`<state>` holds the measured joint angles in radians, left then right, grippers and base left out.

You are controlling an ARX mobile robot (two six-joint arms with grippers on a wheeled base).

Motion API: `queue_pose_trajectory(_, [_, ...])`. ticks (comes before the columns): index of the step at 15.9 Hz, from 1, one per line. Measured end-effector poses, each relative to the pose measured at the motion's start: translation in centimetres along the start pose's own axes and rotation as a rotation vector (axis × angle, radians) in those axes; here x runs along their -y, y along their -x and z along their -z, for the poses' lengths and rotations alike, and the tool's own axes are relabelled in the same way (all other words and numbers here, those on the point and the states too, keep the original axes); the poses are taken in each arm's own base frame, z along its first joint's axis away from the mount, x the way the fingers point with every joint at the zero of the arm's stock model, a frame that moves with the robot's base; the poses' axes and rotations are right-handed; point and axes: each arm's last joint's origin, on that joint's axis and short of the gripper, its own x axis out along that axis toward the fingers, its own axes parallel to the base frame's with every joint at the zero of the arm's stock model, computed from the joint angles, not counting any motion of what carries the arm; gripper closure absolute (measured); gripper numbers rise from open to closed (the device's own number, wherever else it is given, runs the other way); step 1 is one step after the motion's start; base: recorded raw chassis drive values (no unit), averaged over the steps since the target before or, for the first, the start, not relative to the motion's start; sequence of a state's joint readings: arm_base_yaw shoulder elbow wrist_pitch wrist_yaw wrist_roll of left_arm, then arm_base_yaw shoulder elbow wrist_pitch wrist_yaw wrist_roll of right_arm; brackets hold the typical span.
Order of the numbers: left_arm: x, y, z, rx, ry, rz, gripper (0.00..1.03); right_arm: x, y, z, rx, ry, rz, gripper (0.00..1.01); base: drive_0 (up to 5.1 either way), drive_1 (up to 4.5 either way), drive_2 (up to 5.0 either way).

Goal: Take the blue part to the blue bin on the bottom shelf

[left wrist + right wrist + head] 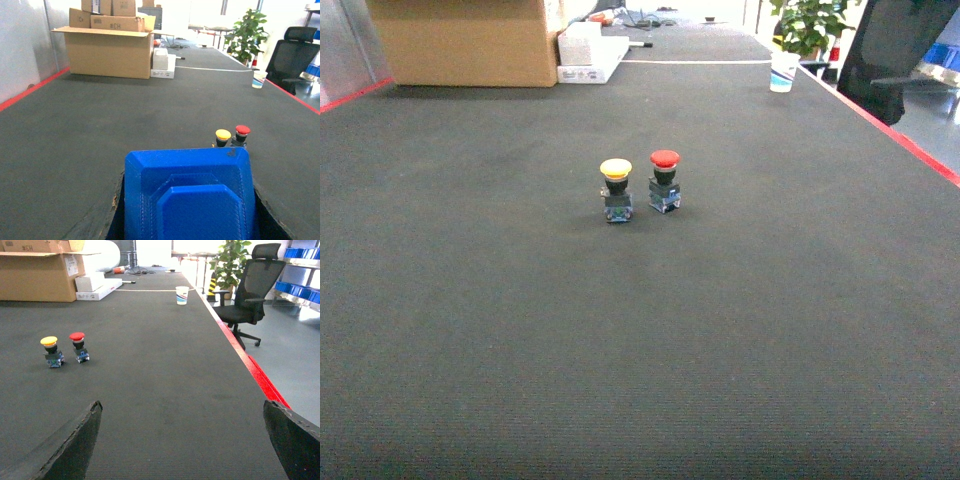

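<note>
- In the left wrist view, the left gripper (pixel 187 210) is filled by a blue part (pixel 187 195) that takes up the lower centre of the frame; only dark slivers of the fingers (pixel 116 210) are seen at either side of it, pressed against its flanks, so the part is held clamped.
- In the right wrist view, the right gripper (pixel 182 440) is seen with its two dark fingers (pixel 75 445) spread wide at the lower left and lower right corners, with nothing between them but bare surface.
- Neither gripper is seen in the head view.
- A yellow-capped push button (pixel 616 190) and a red-capped push button (pixel 664 181) stand upright just beside each other near the centre of the head view, on the dark grey tabletop (pixel 640 340).
- A red strip (pixel 250 370) runs along the right edge of the tabletop.
- At the upper left of the frame a cardboard box (pixel 465 40) is set, with a white box (pixel 588 55) beside it.
- A paper cup (pixel 783 72), a potted plant (pixel 810 25) and a black office chair (pixel 250 290) are seen at the upper right.
</note>
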<state>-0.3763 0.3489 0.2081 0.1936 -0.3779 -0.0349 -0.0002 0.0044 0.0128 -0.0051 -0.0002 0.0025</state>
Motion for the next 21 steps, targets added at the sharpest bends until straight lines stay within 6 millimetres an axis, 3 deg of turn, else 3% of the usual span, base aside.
queue_pose_trajectory(3, [0.0, 0.0, 0.0, 0.0, 0.0, 0.0, 0.58, 0.0, 0.0, 0.0, 0.0, 0.0, 0.0, 0.03, 0.0, 0.0, 0.0])
queue_pose_trajectory(13, [-0.01, 0.0, 0.04, -0.002, -0.001, -0.003, 0.58, 0.0, 0.0, -0.04, 0.004, 0.0, 0.0, 0.03, 0.1, -4.14, 4.3])
queue_pose_trajectory(21, [-0.03, 0.04, -0.03, 0.004, 0.002, -0.005, 0.59, 0.0, 0.0, -0.01, 0.001, 0.0, 0.0, 0.03, -0.4, -0.36, -0.4])
